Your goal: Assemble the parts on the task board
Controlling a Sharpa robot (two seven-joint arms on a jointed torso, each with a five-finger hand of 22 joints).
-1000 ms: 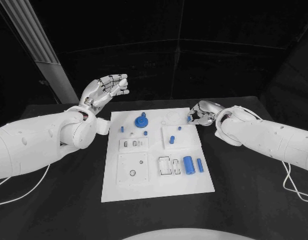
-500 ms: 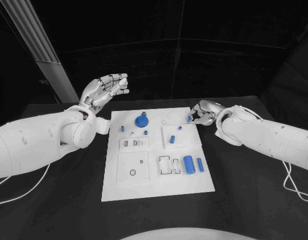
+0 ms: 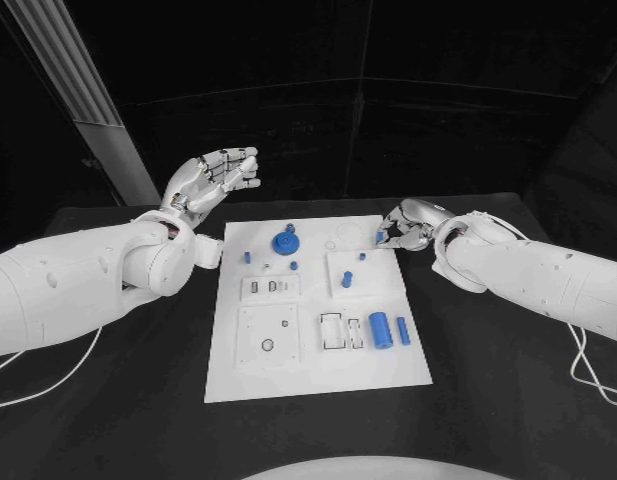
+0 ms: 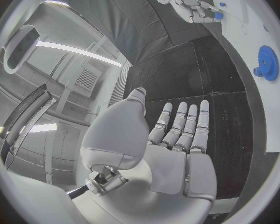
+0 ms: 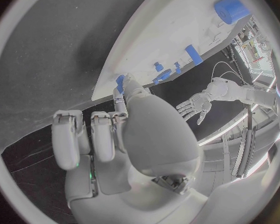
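Observation:
The white task board [image 3: 315, 375] lies in the middle of the black table. A blue gear [image 3: 285, 241] stands near its far edge, with small blue pegs [image 3: 346, 279] below it. Two blue cylinders [image 3: 379, 330] lie on the right side. My right hand [image 3: 412, 224] hovers at the board's far right corner and pinches a small blue part [image 3: 382, 238] between thumb and finger; that small blue part [image 5: 119, 79] also peeks out at the fingertips [image 5: 122, 92]. My left hand [image 3: 210, 180] is raised beyond the far left corner, palm [image 4: 171, 149] open, holding nothing.
The board carries pale recessed plates [image 3: 268, 329] and a slotted holder [image 3: 341, 331] on its near half. Black table [image 3: 92, 400] surrounds it on all sides. A grey slanted post [image 3: 85, 100] stands behind my left arm.

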